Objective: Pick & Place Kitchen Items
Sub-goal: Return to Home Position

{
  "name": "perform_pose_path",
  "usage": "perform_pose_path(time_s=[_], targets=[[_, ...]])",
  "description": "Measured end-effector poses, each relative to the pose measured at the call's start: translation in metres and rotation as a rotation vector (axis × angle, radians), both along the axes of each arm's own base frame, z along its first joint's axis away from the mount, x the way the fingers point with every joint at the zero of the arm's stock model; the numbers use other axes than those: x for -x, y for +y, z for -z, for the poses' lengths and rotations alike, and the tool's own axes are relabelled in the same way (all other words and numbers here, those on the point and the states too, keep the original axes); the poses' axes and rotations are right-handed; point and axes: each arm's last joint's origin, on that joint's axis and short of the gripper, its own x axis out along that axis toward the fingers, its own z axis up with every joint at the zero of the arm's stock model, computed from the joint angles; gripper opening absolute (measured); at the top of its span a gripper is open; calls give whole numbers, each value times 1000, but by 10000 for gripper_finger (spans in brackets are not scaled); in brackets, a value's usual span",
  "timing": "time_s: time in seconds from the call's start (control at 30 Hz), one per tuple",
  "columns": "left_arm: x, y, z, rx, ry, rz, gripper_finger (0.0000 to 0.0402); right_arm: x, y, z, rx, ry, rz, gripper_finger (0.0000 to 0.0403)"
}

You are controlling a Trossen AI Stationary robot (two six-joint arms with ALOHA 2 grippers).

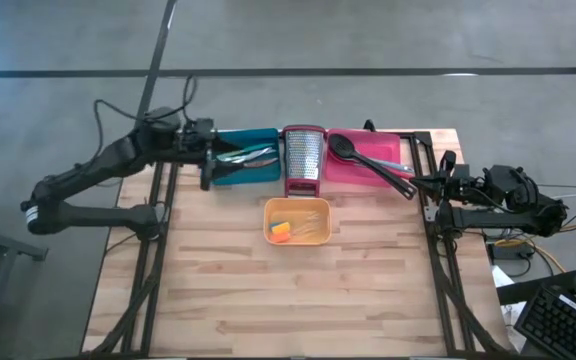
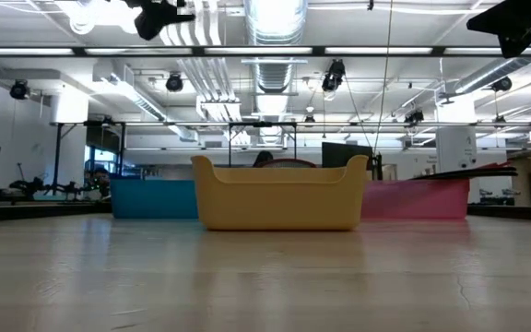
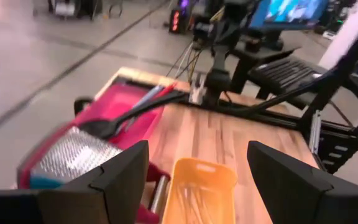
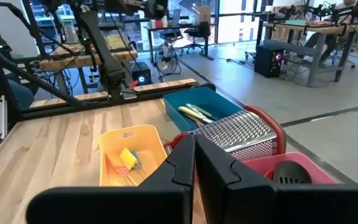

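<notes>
My left gripper (image 3: 197,149) is open with nothing between its fingers. It hangs raised beside the left end of the teal tray (image 1: 246,160), where thin tools (image 4: 196,113) lie. A black slotted spoon and a silver utensil rest in the pink tray (image 1: 393,150), with their handles sticking out over its right rim. Small yellow and orange pieces (image 1: 283,232) and thin tools lie in the orange tray (image 1: 296,205). My right gripper (image 4: 194,149) is shut and waits at the table's right edge, pointing toward the trays.
An upright steel grater (image 1: 304,158) with a red base stands between the teal and pink trays, just behind the orange tray. Bare wooden tabletop (image 1: 288,300) stretches from the orange tray to the near edge. Black frame rails (image 1: 153,270) run along both sides.
</notes>
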Motion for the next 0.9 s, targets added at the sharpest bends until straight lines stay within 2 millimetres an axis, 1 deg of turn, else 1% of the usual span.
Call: perform_pose_path(time_s=[0.07, 0.13, 0.2, 0.27, 0.33, 0.43, 0.53, 0.6, 0.73, 0.9], targets=[[9, -6, -4, -61, -27, 47, 277, 0, 0, 0, 0, 1, 0, 8], [12, -15, 0, -119, -33, 183, 277, 0, 0, 0, 0, 0, 0, 8], [13, -26, 11, -165, -37, 349, 278, 0, 0, 0, 0, 0, 0, 8], [16, -36, 24, -220, -54, 426, 278, 0, 0, 0, 0, 0, 0, 8], [16, -45, 41, -251, -89, 471, 278, 0, 0, 0, 0, 0, 0, 8], [24, -57, 60, -326, -206, 453, 278, 0, 0, 0, 0, 1, 0, 8], [32, -63, 84, -369, -269, 361, 278, 0, 0, 0, 0, 0, 0, 8], [39, -64, 101, -379, -279, 311, 278, 0, 0, 0, 0, 1, 0, 8], [49, -65, 135, -335, -259, 300, 278, 0, 0, 0, 0, 1, 0, 8], [60, -67, 164, -302, -268, 295, 278, 0, 0, 0, 0, 0, 0, 8]])
